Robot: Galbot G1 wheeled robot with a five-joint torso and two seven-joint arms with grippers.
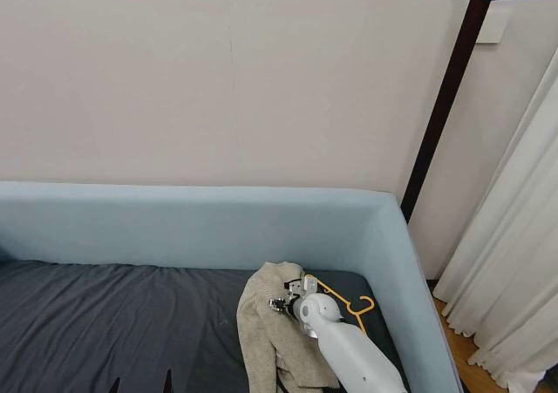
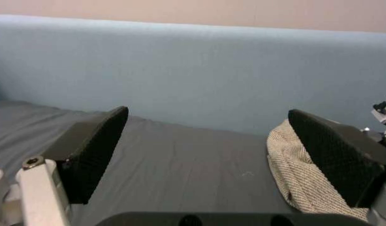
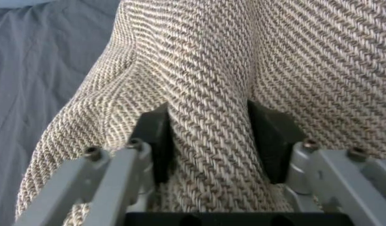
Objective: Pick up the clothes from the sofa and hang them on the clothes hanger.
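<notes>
While the left hand [image 2: 207, 113] hangs spread apart over the sofa [image 1: 218, 227], the right hand [image 3: 209, 123] is clamped on the beige sweater [image 1: 266, 336] at the seat's right end, beside a yellow hanger [image 1: 349, 307].

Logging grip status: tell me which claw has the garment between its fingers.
The right claw: it pinches a fold of the beige knit garment. The left claw hangs open over the dark seat cushion, holding nothing.

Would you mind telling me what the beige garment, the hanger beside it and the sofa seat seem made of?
Garment: coarse woven or knitted yarn, matte; diagonal beige-and-brown ribs show. Hanger: probably smooth plastic, uniformly orange-yellow, though too small to confirm. Sofa seat: dark matte cloth, softly creased.
</notes>
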